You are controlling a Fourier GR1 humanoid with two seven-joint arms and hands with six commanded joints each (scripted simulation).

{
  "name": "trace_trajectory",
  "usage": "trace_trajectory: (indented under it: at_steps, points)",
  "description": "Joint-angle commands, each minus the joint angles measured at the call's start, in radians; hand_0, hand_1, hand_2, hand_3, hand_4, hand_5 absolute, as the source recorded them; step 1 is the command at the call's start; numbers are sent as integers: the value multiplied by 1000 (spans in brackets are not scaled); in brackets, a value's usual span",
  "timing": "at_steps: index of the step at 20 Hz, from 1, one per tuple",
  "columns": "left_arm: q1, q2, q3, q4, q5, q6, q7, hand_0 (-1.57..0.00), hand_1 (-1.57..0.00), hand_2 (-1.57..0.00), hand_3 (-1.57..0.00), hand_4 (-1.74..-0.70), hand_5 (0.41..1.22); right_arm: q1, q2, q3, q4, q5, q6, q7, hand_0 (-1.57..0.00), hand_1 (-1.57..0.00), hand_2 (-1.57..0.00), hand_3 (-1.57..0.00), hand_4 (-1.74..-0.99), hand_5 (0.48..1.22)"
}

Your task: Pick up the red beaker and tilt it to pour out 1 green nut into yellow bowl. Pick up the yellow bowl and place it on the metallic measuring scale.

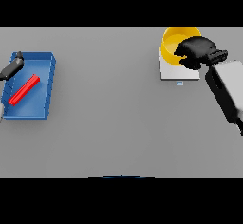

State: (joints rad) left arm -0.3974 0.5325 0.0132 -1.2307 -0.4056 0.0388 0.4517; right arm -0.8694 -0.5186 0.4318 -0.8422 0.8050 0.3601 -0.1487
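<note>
The yellow bowl [172, 44] is at the far right, over the far edge of the pale square measuring scale [175, 72]. My right hand [197, 50] is curled over the bowl's right rim and holds it. I cannot tell whether the bowl rests on the scale or hangs just above it. No green nut shows inside the bowl. The red beaker [23, 89] lies on its side in a blue tray [43, 64] at the far left. My left hand [12, 66] reaches over the tray's far left corner with straight fingers, apart from the beaker.
A small display [179, 83] sits on the scale's near edge. My right forearm [227, 88] runs from the right edge up to the bowl. The grey table [109, 104] lies between the tray and the scale.
</note>
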Motion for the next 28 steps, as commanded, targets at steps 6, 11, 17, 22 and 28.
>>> trace_trajectory:
  at_steps: [6, 11, 17, 22, 28]
  points:
    - [15, 5, 2, -16, -1, -1, 5, 1, 1, 1, 1, -722, 679, -7, 22, -16, 156, 16, -64, -46, -1571, -1571, -1397, -1352, -1741, 1221]
    - [7, -4, -5, -7, -3, -2, 3, 1, 1, 1, 1, -726, 673, -15, 47, -30, 221, 6, -95, -93, -1571, -1571, -1345, -1403, -1741, 1221]
    - [-9, -6, -13, 14, -15, -1, 10, 1, 1, 1, 1, -724, 671, -27, 64, -41, 250, 0, -99, -85, -1492, -1484, -1450, -1097, -1737, 1221]
    - [-11, -9, -9, 32, -15, 11, -11, 1, 1, 1, 1, -718, 666, -38, 53, -18, 257, 27, -66, -89, -634, -564, -660, -661, -1593, 987]
    - [-26, -14, -12, 51, -16, 8, -2, 1, 1, 1, 1, -722, 664, -42, 62, -6, 266, 35, -82, -130, -165, -147, -195, -394, -1546, 856]
